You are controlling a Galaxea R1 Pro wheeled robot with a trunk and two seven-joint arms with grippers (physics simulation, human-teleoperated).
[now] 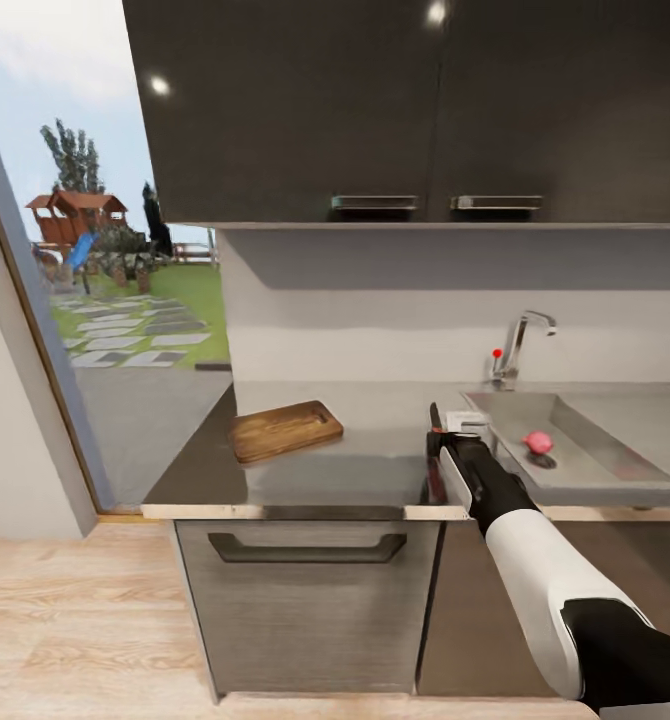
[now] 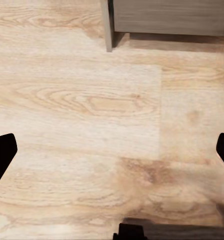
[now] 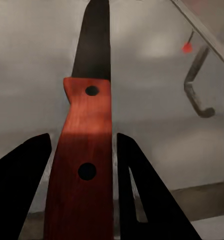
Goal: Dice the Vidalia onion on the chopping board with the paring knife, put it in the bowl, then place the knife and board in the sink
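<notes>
While the robot stands at a kitchen counter, its right arm reaches forward over the near edge of the countertop [image 1: 375, 470]. The right gripper [image 3: 81, 165] is clamped on the red-orange handle of the knife [image 3: 84, 150], one dark finger on each side, the dark blade pointing away toward the back wall. In the head view the knife [image 1: 435, 440] is held above the counter, just left of the sink [image 1: 615, 470]. The left gripper [image 2: 112, 155] hangs low over the wooden floor [image 2: 91, 100], its fingers spread wide with nothing between them.

Further in, the board [image 1: 283, 429] lies flat on the left part of the counter, well apart from the knife. To the right, the pink onion [image 1: 539, 441] sits on the sink's steel surface, near the gripper but not touching it. Beyond it, at the back of the sink, stands the curved tap [image 1: 520, 345] with its red knob. Dark wall cabinets [image 1: 405, 110] hang above, and a doorway on the far left opens onto a garden.

The onion appears not yet moved, so the task looks to be in its early stage: knife in hand, onion still to be brought to the board. Next, the free left arm probably needs to lift the onion out and set it on the board.
</notes>
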